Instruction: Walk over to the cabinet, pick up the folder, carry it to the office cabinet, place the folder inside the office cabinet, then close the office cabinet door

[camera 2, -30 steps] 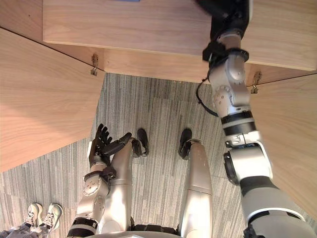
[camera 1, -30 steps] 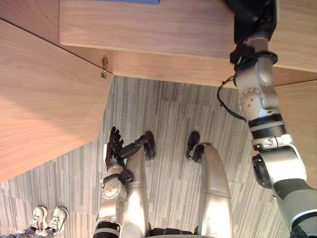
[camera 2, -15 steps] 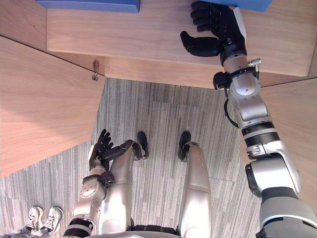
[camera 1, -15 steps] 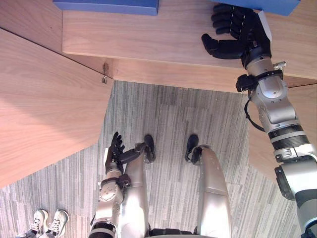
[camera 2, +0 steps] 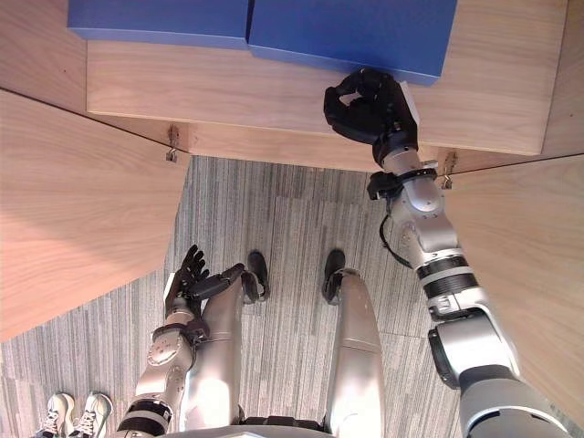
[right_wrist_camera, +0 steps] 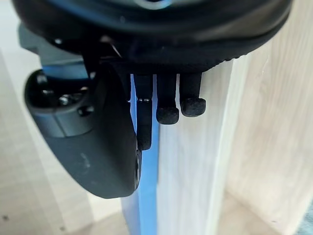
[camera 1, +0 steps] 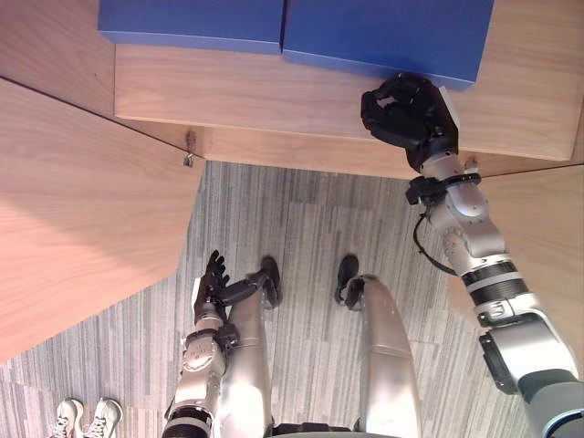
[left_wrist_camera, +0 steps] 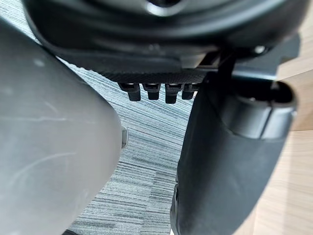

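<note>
1. The folder (camera 1: 383, 36) lay flat on the office cabinet shelf (camera 1: 274, 91), just beside a second blue folder (camera 1: 192, 20), so the placing step looked done.
2. The right hand (camera 1: 406, 109) hung over the shelf at the folder's near edge, fingers curled into a fist. In the right wrist view the fingertips stood free, with the blue edge beyond them, so it seemed to grip nothing.
3. The left hand (camera 1: 214, 278) hung low above the carpet (camera 1: 301, 210), fingers relaxed and empty, with no part in the work.
4. The left door (camera 1: 82, 210) and right door (camera 1: 547, 228) stood swung wide, leaving the shelf reachable. Closing them was what remained.
5. A person's shoes (camera 1: 87, 415) stood on the carpet, near the left door's outer corner.
</note>
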